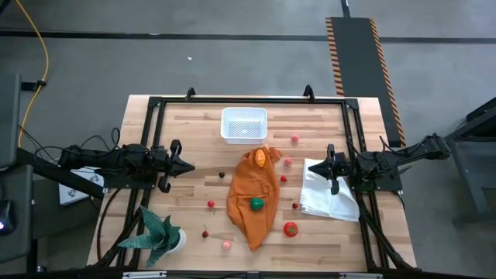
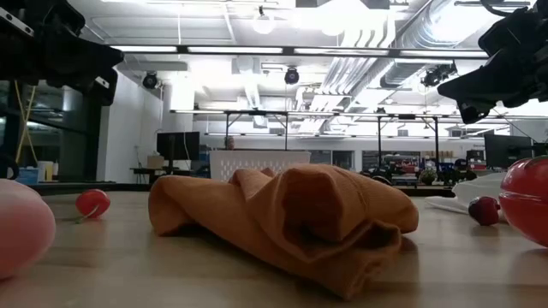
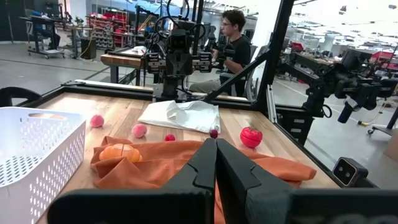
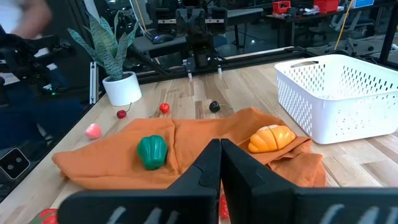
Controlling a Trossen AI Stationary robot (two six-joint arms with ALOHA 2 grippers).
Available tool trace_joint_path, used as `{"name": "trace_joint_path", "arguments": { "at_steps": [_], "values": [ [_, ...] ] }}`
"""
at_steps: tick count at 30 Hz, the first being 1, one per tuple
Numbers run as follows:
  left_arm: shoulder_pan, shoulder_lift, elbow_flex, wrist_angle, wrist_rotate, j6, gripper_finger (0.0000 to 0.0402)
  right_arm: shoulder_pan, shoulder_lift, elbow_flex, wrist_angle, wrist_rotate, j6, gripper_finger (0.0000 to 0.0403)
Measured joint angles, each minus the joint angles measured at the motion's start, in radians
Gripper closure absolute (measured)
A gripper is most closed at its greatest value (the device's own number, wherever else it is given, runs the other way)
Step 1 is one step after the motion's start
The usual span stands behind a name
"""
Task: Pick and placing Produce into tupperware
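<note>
High view. White perforated tub (image 1: 244,125) at upper centre of the wooden table (image 1: 194,147), nothing visible inside. Orange cloth (image 1: 253,198) crumpled down the middle of the frame, just below the tub. On the cloth: orange fruit piece (image 1: 261,157) near its upper end, green pepper (image 1: 256,204) lower down. Red tomato (image 1: 290,229) on bare wood just right of the cloth's lower end. Small red and pink pieces scattered on the wood around the cloth; pink piece (image 1: 226,245) at lower centre. White cloth (image 1: 328,198) at right. Spiky potted plant (image 1: 159,236) at lower left. Left gripper (image 1: 188,166) at centre left, fingers pressed together, nothing held, pointing toward the cloth. Right gripper (image 1: 313,167) at centre right over the white cloth's edge, fingers likewise together and empty.

Low view. Orange cloth (image 2: 282,218) heaped across centre frame. Tub (image 2: 259,162) behind it, centre. Pink piece (image 2: 21,229) large at left edge; small red piece (image 2: 92,203) just right of it, farther back. Tomato (image 2: 526,201) at right edge, dark cherry-like piece (image 2: 483,210) beside it. Arms dark at both upper corners.

Left wrist view. Own fingers (image 3: 202,168) shut tight at lower centre, empty. Tub (image 3: 34,149) at left edge; orange piece (image 3: 120,152) on the cloth; tomato (image 3: 251,136) right of centre. Person seated beyond the table, upper centre.

Right wrist view. Own fingers (image 4: 208,165) closed at lower centre, empty. Green pepper (image 4: 152,151) and orange piece (image 4: 272,138) on the cloth; tub (image 4: 339,93) at right; plant (image 4: 115,59) upper left.
</note>
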Motion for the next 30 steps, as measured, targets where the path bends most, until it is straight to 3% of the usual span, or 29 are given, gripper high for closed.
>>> {"name": "trace_joint_path", "arguments": {
  "at_steps": [26,30],
  "values": [
    [0.0,0.0,0.0,0.0,0.001,-0.002,0.0401,0.0,0.0,0.0,0.0,0.0,0.0,0.0402],
    [0.0,0.0,0.0,0.001,0.005,-0.171,0.0401,0.0,0.0,0.0,0.0,0.0,0.0,0.0402]
  ]
}}
